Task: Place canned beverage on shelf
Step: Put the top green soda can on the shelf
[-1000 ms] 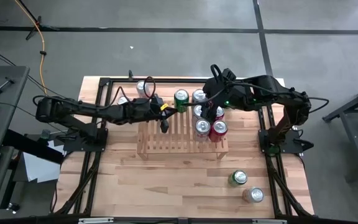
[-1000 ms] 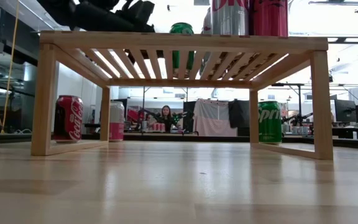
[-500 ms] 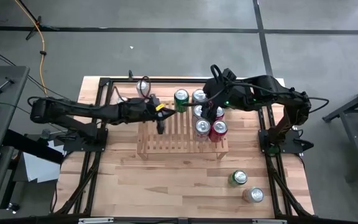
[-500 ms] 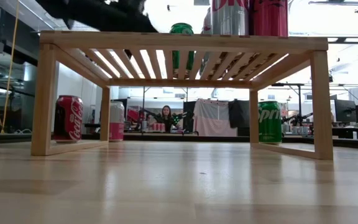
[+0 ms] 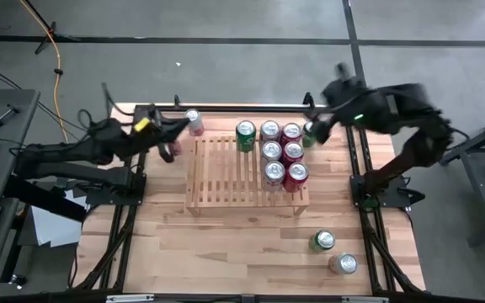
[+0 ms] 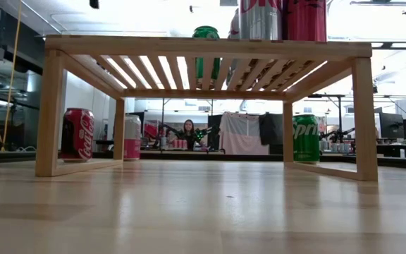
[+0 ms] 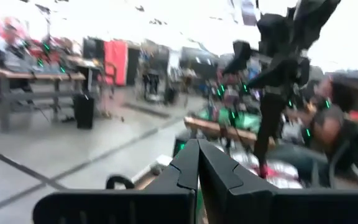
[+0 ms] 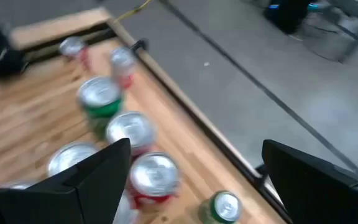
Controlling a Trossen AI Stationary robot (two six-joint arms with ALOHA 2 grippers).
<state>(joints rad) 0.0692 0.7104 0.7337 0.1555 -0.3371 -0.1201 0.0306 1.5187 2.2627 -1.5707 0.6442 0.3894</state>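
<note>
1. Cans of drink stand grouped on the shelf (image 5: 226, 172): we count a green one (image 5: 245, 133) at the rear edge, and beside it a cluster of six silver-topped cans, among them a red can (image 5: 296, 174) nearest the front.
2. We see the shelf as a low slatted rack of light wood in the middle of the table (image 5: 226, 244), with its left part bare and the cans all on its right half.
3. From the low view we look under the shelf (image 6: 203, 48); a green can (image 6: 206, 32), a silver can (image 6: 259, 20) and a red can (image 6: 304, 20) stand on top of it.
4. Behind the shelf legs on the table we find a red can (image 6: 78, 134), a pink-and-white can (image 6: 132, 137) and a green can (image 6: 306, 138).
5. Two more cans stand well apart at the front right of the table: a green one (image 5: 322, 241) and a silver one (image 5: 342, 263).
6. We find the left gripper (image 5: 168, 135) raised over the table's rear left corner, its fingers pressed together on nothing, as its own wrist view (image 7: 199, 168) shows.
7. The right gripper (image 5: 320, 128) hangs at the rear right, just beside the can cluster, its fingers spread wide and empty.
8. A pink can (image 5: 194, 122) stands on the table near the left gripper.
</note>
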